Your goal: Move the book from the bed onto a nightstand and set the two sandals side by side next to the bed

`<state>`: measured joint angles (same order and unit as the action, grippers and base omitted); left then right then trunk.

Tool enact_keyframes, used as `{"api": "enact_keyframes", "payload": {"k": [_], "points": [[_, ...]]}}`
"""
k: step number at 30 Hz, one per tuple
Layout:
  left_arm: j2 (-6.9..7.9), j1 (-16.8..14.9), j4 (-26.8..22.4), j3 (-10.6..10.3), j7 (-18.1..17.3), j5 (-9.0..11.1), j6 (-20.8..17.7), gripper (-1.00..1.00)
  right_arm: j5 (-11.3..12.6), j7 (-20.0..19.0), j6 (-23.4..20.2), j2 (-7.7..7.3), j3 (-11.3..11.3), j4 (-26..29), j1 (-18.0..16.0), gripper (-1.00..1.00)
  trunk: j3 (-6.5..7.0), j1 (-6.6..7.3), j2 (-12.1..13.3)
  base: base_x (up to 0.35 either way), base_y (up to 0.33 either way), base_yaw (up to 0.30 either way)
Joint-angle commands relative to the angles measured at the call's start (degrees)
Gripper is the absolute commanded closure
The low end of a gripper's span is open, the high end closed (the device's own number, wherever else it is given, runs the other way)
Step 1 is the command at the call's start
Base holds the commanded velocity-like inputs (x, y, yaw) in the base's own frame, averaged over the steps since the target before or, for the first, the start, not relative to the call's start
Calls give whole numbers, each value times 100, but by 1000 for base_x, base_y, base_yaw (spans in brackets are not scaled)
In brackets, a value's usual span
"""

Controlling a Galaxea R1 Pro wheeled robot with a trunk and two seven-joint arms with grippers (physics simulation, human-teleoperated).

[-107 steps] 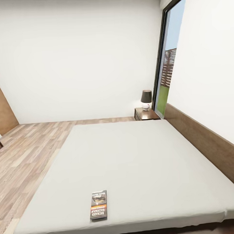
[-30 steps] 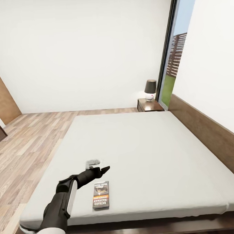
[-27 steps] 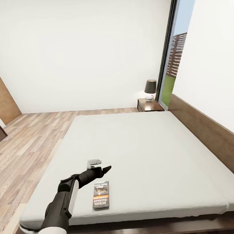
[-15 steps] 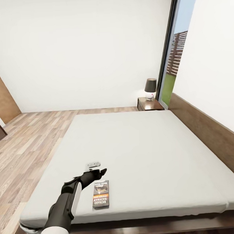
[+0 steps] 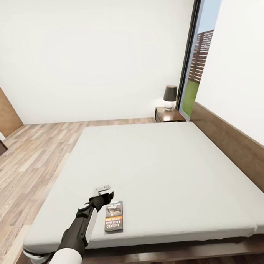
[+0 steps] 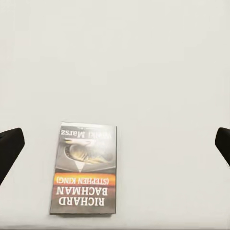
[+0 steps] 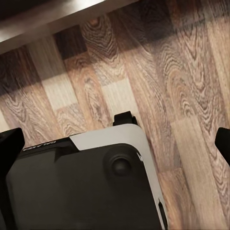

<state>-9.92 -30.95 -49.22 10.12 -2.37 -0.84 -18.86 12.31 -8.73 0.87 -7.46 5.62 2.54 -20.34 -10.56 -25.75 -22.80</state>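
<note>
- Head view: book (image 5: 114,221) lies flat on the bed (image 5: 157,173), close to the near edge of the mattress, left of centre; wide bare mattress beyond it and to its right.
- Left tool (image 5: 105,196) hovers just beside the book's far-left corner, arm reaching in over the near edge; cannot tell contact from here.
- Left wrist view: left tool spread wide, fingertips (image 6: 9,148) at the two sides of the frame, the book between them on the mattress; book (image 6: 85,168) sits closer to one fingertip, not gripped.
- Nightstand (image 5: 169,115) at the far corner of the bed next to the headboard (image 5: 232,146), lamp (image 5: 169,97) on top, window (image 5: 199,56) right behind it.
- Open wood floor (image 5: 29,159) along the bed's left side.
- Right wrist view: right tool spread wide, fingertips (image 7: 8,143) at frame edges, holding nothing; below it wood floor (image 7: 158,72) and the robot's base (image 7: 86,182).
</note>
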Motion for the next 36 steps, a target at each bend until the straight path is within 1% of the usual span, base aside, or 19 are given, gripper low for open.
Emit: {"api": "enact_keyframes", "payload": {"k": [1,4,6,7,8,10,12,14,15,17,18,20,21,22,24,26,28,31,36], "points": [[-8,-12,-6,25,-9,10,-30,-100,17,-32,9,-1,45,-7,-5,-100,-21,-3,-12,0,0,0],[-8,-35,3,25,27,149,-24,-100,17,-32,9,-1,45,-7,-5,-100,-47,-3,-12,0,0,0],[-8,-45,6,25,42,342,-22,-100,17,-32,9,-1,45,-6,-5,-100,-65,-3,-12,0,0,0],[-8,-46,7,23,44,387,-22,-100,17,-32,9,-1,45,-4,-5,-100,-74,-3,-12,0,0,0],[-8,-48,-3,20,48,487,-22,-100,17,-32,9,-1,45,-6,-5,-100,-83,-3,-12,0,0,0],[-8,-95,-39,4,47,543,-29,-100,17,-35,9,-1,50,-3,-5,-100,-101,-3,-12,0,0,0],[-8,-274,-116,-44,45,591,-50,-100,21,-38,-7,-32,78,4,-6,-100,-119,-3,-12,0,0,0],[-8,-394,-138,-63,44,616,-62,-100,26,-50,-26,-141,88,1,-6,-100,-137,-3,-12,0,0,0],[-8,-501,-146,-82,39,658,-70,-100,36,-63,-48,-336,97,-5,-5,-100,-146,-3,-12,0,0,0],[-8,-556,-96,-102,33,685,-69,-100,46,-69,-58,-480,101,-8,-5,-100,-163,-3,-12,0,0,0],[-8,-567,-65,-117,31,689,-67,-100,47,-70,-61,-511,102,-8,-5,-100,-172,-3,-12,0,0,0],[-8,-596,40,-257,28,701,-61,-100,48,-69,-63,-586,105,-8,-8,-100,-190,-3,-12,0,0,0],[-8,-599,55,-308,28,704,-60,-100,47,-65,-63,-595,105,-8,-9,-100,-199,-3,-12,0,0,0],[-8,-606,81,-413,27,709,-56,-100,46,-61,-62,-613,105,-8,-8,-100,-208,-3,-12,0,0,0],[-8,-610,109,-556,27,717,-52,-100,45,-58,-62,-627,106,-8,-6,-100,-226,-3,-12,0,0,0],[-8,-613,124,-641,26,728,-50,-100,44,-57,-60,-635,104,-8,-7,-100,-244,-3,-12,0,0,0],[-8,-613,134,-694,26,785,-46,-100,44,-45,-43,-640,100,-8,-6,-100,-262,-3,-12,0,0,0],[-8,-615,138,-716,26,874,-42,-100,39,-37,-25,-643,97,-8,-5,-100,-288,-3,-12,0,0,0],[-8,-619,144,-728,32,947,-45,-100,36,-33,-4,-644,89,-6,-5,-100,-333,-3,-12,0,0,0]]}}
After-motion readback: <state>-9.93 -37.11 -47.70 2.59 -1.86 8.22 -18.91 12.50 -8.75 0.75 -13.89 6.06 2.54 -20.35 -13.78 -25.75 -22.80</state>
